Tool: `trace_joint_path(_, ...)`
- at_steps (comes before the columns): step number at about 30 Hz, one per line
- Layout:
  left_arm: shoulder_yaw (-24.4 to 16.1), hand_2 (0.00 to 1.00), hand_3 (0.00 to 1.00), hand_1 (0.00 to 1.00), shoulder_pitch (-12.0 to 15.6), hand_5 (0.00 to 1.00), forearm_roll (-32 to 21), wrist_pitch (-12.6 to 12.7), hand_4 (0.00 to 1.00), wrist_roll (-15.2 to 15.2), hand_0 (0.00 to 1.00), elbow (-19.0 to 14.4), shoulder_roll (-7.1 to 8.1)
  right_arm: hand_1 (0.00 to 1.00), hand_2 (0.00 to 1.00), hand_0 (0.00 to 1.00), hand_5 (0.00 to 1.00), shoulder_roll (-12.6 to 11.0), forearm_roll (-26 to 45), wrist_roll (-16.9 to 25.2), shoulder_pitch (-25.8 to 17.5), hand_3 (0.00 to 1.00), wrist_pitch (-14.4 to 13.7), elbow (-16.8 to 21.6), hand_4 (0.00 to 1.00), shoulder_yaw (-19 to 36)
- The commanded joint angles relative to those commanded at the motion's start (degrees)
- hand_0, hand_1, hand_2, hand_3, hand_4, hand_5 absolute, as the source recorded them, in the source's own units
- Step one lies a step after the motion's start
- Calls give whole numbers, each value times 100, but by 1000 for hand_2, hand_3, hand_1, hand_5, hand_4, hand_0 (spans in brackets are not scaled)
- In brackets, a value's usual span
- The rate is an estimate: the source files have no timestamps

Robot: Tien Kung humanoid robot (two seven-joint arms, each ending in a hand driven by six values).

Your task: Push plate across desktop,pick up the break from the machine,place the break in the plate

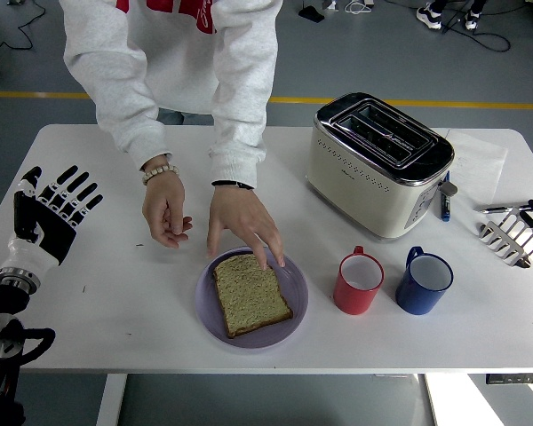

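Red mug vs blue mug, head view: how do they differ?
Colour: the red mug is red outside, the blue mug dark blue. Position: the red mug stands next to the purple plate; the blue mug stands on its other side, nearer the right hand. Shared: both upright, white inside, apparently empty, handles pointing away toward the toaster.

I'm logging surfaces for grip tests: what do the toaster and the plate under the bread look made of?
The toaster looks like metal: glossy cream-enamelled sides and a mirror-bright chrome top that reflects light. The plate is a matte lilac, probably plastic or glazed ceramic; its look leaves that open.
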Motion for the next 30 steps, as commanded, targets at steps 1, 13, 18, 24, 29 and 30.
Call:
trace_joint_path(1,4,779,730,764,-6,998,-1,-1,628,1,753,2,2,689,677,740,584,2,0,0,3,633,-1,-4,509,1)
trace_joint_path(13,-15,778,729,764,-26,998,-10,12,629,3,751,26,2,689,677,741,585,7,13,1,25,634,-5,-23,511,-3)
trace_joint_path(18,-17,776,729,763,-35,998,-12,17,628,4,751,42,-5,689,677,742,585,11,19,0,28,634,-8,-32,511,-4)
trace_joint_path(24,-28,776,728,763,-46,998,-17,26,628,-4,749,53,-6,688,677,742,585,12,21,1,38,634,-6,-40,511,-15)
trace_joint_path(29,-28,775,727,762,-41,998,-21,32,627,-6,747,55,-2,688,677,740,586,14,21,2,39,634,-4,-42,511,-25)
trace_joint_path(30,-28,775,727,762,-40,998,-22,32,627,-6,747,55,-2,688,677,740,586,14,21,2,38,634,-4,-42,511,-28)
